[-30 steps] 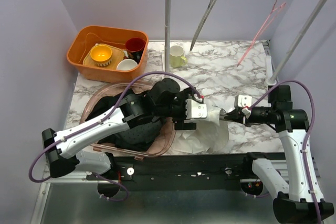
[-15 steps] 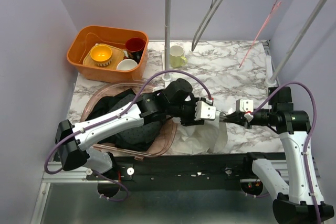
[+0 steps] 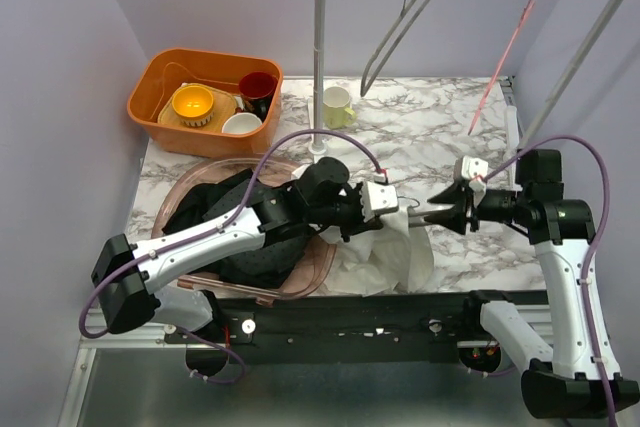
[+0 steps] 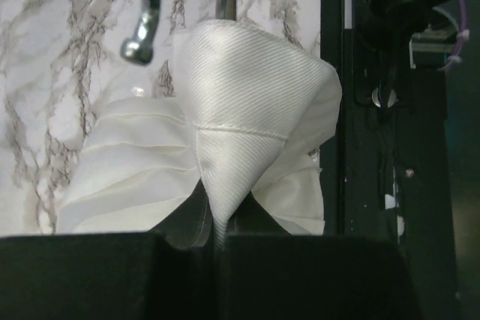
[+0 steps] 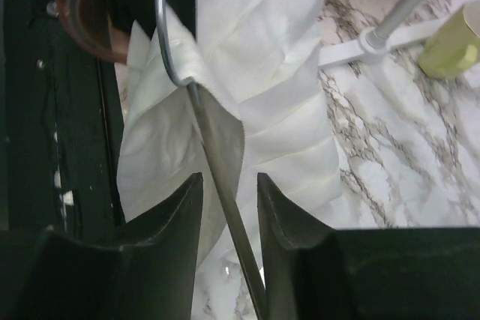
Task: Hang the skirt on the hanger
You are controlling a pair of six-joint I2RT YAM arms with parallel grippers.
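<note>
The white pleated skirt [image 3: 388,255] lies bunched on the marble table near the front edge. My left gripper [image 3: 393,212] is shut on a fold of it; in the left wrist view the skirt [image 4: 251,110] rises as a cone pinched at the fingertips of that gripper [image 4: 217,222]. A metal wire hanger [image 5: 217,151] has its hook [image 5: 166,50] against the skirt [image 5: 262,73]. Its shaft runs between the jaws of my right gripper [image 5: 229,179], which stand apart, open. From above, that gripper [image 3: 437,217] faces the left one. The hook's tip [image 4: 139,41] also shows by the fabric.
A clothes rack [image 3: 320,57] stands at the back, with a grey hanger [image 3: 395,37] and a pink one [image 3: 505,52] on its rail. An orange bin [image 3: 150,87] of bowls and cups, a pale mug [image 3: 337,107] and a clear basket [image 3: 318,265] of dark clothes lie to the left.
My left gripper reached in and shut on the skirt's fold, then drew slightly left. My right gripper opened off the hanger's shaft and shifted a little right.
</note>
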